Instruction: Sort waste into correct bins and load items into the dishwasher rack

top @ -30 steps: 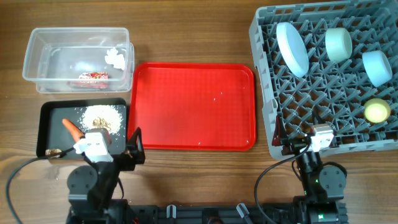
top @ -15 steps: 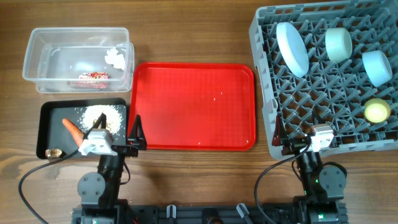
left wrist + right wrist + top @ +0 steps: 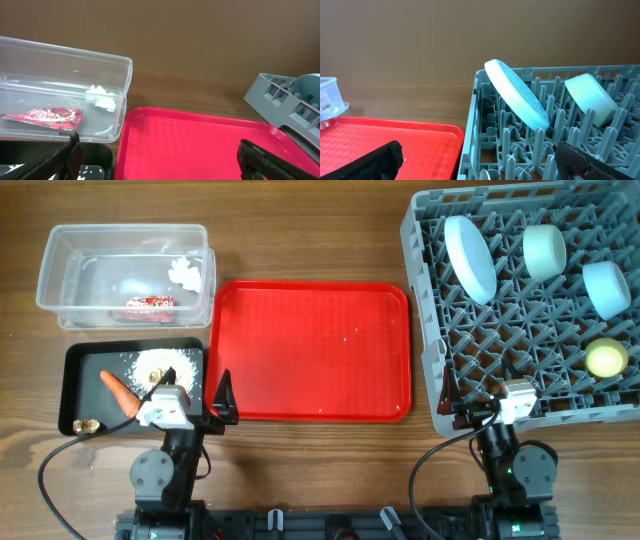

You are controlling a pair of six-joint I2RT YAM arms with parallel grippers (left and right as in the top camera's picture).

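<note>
Leaning on edge among the upright pegs at the far left of the grey dishwasher rack (image 3: pixel 500 330), the wide light-blue dish (image 3: pixel 470 258) shows a smooth, pale round face. Right of it a mint bowl (image 3: pixel 545 250) and a second mint bowl (image 3: pixel 606 288) lie tipped on their sides. The small yellow cup (image 3: pixel 606 359) sits nearer, by the rack's right edge.

At the far left, the clear tub (image 3: pixel 125 228) holds the red crinkled wrapper (image 3: pixel 150 303) and the white crumpled tissue (image 3: pixel 184 273). Just nearer, the black tray (image 3: pixel 85 365) carries the orange carrot (image 3: pixel 118 390), white rice-like crumbs (image 3: pixel 160 363) and a brown lumpy scrap (image 3: pixel 88 425). The red tray (image 3: pixel 310 350) lies between these and the rack.

The left gripper (image 3: pixel 160 150) and the right gripper (image 3: pixel 479 150) sit at the near edge, jaws spread wide with nothing between them.
</note>
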